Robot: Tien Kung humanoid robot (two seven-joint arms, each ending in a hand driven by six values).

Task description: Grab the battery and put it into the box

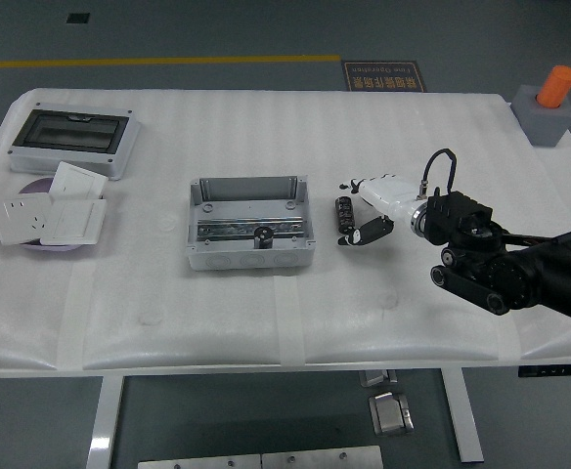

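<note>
From my remote station, I see the robot's right hand [366, 208], white-shelled with dark fingertips, reaching in from the right on its black jointed arm [505, 269] and stopping just to the right of the open grey metal junction box [250, 223] that sits mid-table. The small black cylindrical battery [344, 215] lies on the white foam-covered table [266, 313] just right of the box, outside it, with clear table between the two. The hand's fingers [373, 232] curl around the battery's right side, thumb low and the other fingers above; I cannot tell whether they actually grip it or only rest beside it. The battery is not lifted: it appears to sit on the table surface.

Inside the box I make out a silver mounting rail and a small dark round part [262, 234] near the front wall.

Well to the left of the box, at the table's far left corner, lies a grey enclosure with a dark transparent window lid [71, 140]. In front of it, still well left of the box, several white wall switch plates [49, 212] are stacked on a purple disc [33, 188].

Far to the right of the box, at the table's far right corner, an orange cylinder [558, 85] stands in a grey block [548, 118].
</note>
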